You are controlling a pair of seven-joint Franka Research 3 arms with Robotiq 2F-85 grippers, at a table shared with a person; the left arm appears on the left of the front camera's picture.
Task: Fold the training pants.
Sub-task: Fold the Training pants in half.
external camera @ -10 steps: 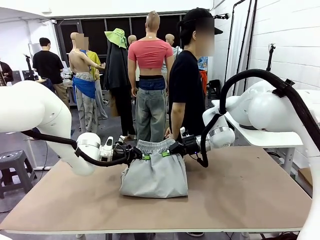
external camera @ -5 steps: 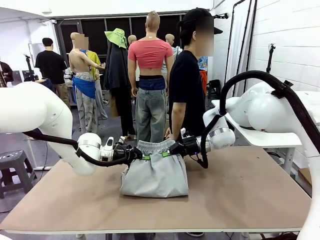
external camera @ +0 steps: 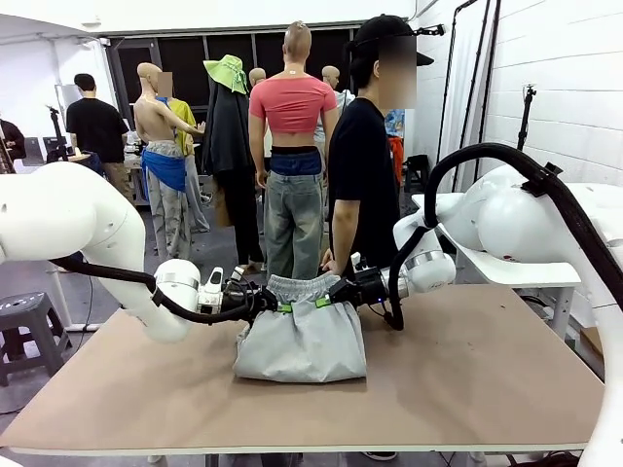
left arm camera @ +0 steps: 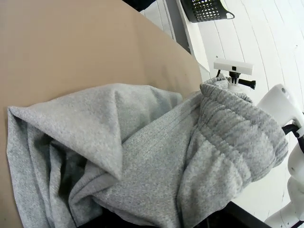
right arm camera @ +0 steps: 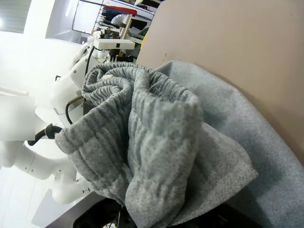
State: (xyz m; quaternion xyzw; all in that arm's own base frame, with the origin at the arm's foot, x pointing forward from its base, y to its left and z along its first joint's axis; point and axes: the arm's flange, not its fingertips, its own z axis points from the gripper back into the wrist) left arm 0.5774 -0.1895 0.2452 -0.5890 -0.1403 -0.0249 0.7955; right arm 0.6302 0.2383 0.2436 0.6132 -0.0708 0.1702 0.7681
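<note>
A robot lab: white arms work at a bare table, with camera stands along white walls.

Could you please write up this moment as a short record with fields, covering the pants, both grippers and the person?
garment: training pants, light grey, bunched into a short stack, lower part resting on the table
waistband: gathered elastic edge lifted above the table, stretched between the two grippers
left gripper: shut on the waistband's left end
right gripper: shut on the waistband's right end
person: in a black shirt, standing at the far side behind the pants, not touching them
fold status: legs appear doubled under; fold not yet laid flat
</note>
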